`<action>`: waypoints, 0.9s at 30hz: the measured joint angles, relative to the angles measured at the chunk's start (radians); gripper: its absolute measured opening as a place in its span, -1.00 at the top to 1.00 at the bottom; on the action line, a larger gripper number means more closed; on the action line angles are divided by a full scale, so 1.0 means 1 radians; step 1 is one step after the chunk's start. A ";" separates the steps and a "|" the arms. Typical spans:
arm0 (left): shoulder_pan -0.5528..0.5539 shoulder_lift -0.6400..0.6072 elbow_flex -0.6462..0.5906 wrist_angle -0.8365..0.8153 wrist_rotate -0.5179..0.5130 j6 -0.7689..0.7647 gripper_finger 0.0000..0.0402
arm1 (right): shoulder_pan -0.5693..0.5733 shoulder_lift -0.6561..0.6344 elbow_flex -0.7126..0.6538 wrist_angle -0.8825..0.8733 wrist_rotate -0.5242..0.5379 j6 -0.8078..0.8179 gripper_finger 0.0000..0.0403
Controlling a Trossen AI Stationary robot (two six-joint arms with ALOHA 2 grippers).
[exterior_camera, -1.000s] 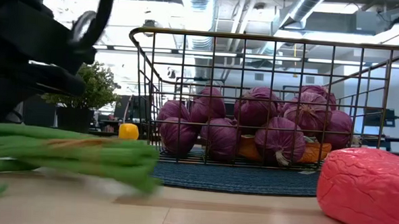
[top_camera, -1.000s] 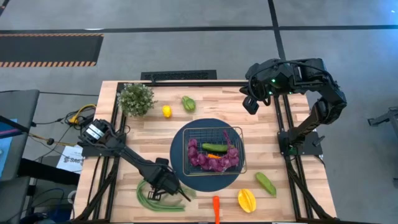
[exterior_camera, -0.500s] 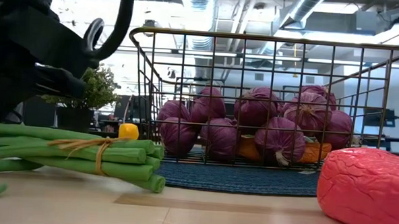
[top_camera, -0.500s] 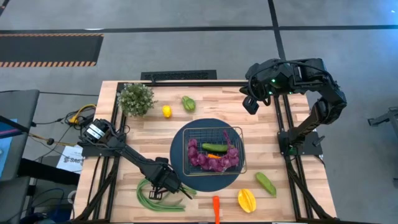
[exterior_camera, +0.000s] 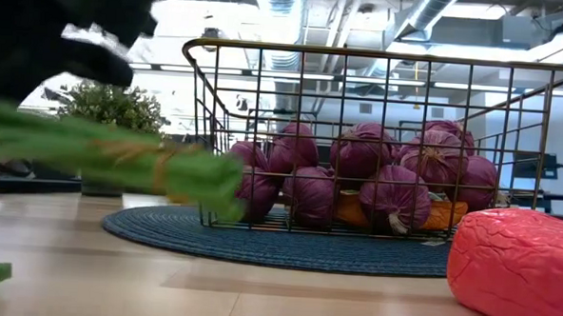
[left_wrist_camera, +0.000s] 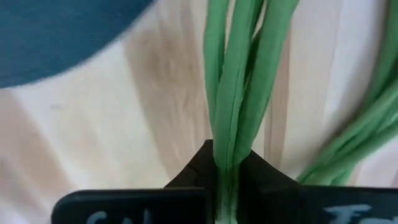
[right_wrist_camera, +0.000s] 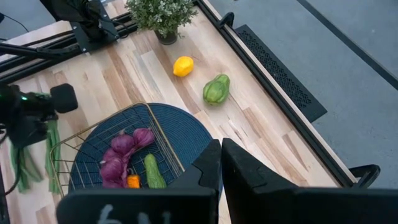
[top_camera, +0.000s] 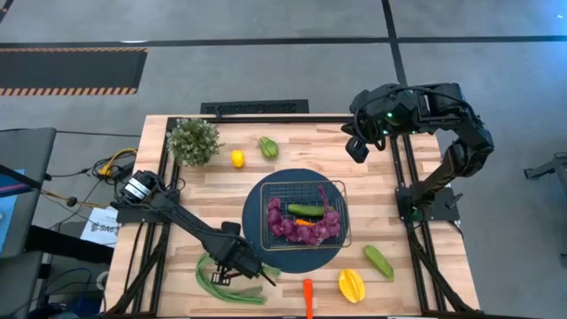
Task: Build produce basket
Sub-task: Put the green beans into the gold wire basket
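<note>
My left gripper is near the table's near edge, left of the basket, shut on a twine-tied bundle of green beans. Part of the bundle still lies on the table. The wire basket stands on a round blue mat and holds purple onions, a dark cucumber and an orange carrot. My right gripper is shut and waits high over the far right corner. My left gripper pinches several bean pods of the bundle between its two fingers. The fingers lie along the pods, which run on past the fingertips. In the low view the held part of the bundle is lifted clear of the table, nearly level, with its cut end toward the basket.
On the far side stand a leafy plant, a small yellow fruit and a green pepper. Near the right front lie a green vegetable, a yellow pepper and an orange carrot.
The bean bundle, which lay on the table half a second ago, has been partly lifted by my left gripper and now hangs level in front of the basket's left end. Part of the bundle is still on the table. My right arm kept still.
</note>
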 joint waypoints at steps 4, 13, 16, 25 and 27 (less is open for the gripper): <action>0.000 -0.003 0.100 -0.133 -0.072 0.000 1.00 | 0.000 0.000 0.000 0.000 0.000 0.000 0.83; 0.006 -0.008 0.356 -0.400 -0.340 -0.043 1.00 | 0.000 0.000 0.000 0.000 0.000 -0.008 0.83; 0.020 -0.035 0.424 -0.398 -0.381 -0.045 1.00 | 0.000 0.000 0.000 0.000 0.000 -0.011 0.83; 0.082 -0.088 0.650 -0.399 -0.639 0.063 1.00 | 0.000 -0.002 0.000 0.000 0.000 -0.034 0.83; 0.103 -0.099 0.703 -0.396 -0.698 0.110 1.00 | 0.000 -0.002 0.000 0.000 0.000 -0.035 0.83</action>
